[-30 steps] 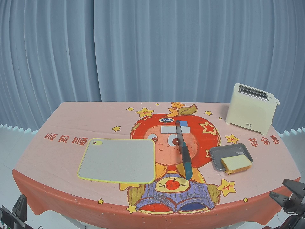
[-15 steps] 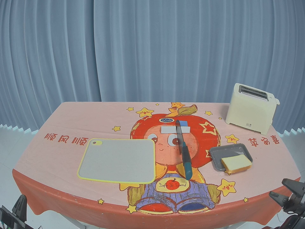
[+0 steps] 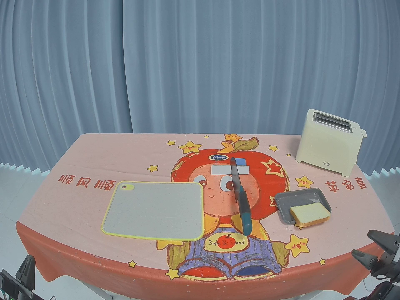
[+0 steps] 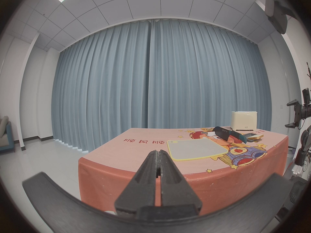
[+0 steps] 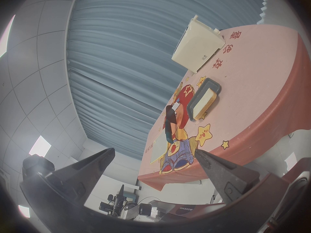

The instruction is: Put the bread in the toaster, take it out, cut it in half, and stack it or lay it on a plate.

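The bread (image 3: 310, 213) lies flat on the near part of the grey plate (image 3: 298, 197), on the right side of the worktop (image 3: 104, 155), with its long side running roughly left to right. The right hand (image 3: 362, 243) hangs just off the near right edge of the worktop, opened wide with nothing in it, so the bread lies forward and a little to the left of it. The toaster (image 3: 329, 142) stands behind the plate on the same side. The left hand (image 4: 157, 152), clenched on nothing, is off the near left corner, well apart. I judge the right arm to be the nearer one for the first pick.
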